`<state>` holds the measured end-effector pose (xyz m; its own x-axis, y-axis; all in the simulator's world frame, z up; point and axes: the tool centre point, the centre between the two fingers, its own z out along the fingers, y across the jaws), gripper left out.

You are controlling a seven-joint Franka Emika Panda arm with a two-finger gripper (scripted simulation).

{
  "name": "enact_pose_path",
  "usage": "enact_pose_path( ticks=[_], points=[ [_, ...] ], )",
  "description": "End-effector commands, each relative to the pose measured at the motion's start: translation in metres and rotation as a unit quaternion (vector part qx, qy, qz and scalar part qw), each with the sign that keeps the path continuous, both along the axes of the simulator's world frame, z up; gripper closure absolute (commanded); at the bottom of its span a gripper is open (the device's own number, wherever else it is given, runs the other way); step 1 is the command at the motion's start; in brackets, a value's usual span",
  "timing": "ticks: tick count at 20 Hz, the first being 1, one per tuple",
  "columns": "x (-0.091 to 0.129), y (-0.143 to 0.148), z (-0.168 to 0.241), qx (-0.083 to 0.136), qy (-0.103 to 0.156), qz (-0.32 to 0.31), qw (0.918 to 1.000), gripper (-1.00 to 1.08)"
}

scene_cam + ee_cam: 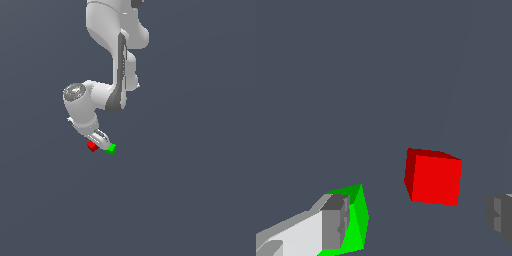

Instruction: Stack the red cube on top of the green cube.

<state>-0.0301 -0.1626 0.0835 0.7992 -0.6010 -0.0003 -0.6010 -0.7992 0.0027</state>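
Observation:
The red cube (92,146) rests on the grey floor, with the green cube (111,148) a short way off toward the exterior view's right. My gripper (102,143) hangs low between and just above them, tilted. In the wrist view the gripper (416,220) is open. The red cube (433,179) lies in the gap between the fingers, touching neither. One finger (333,222) covers part of the green cube (357,220); the other finger (499,215) shows at the frame's edge. Nothing is held.
A plain dark grey floor (190,200) surrounds the cubes. The white arm (117,60) comes down from the top of the exterior view. No other objects show.

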Motion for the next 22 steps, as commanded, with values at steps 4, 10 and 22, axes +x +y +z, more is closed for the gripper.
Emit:
enact_pose_path(
  ticks=[4, 10, 22],
  points=[
    [-0.013, -0.02, -0.012, 0.0, -0.001, -0.049, 0.9988, -0.92],
    [-0.013, -0.02, -0.015, 0.0, 0.0, -0.048, 0.9989, -0.92],
    [-0.016, -0.021, -0.061, 0.001, -0.001, -0.054, 0.9986, -0.92]
  ],
)
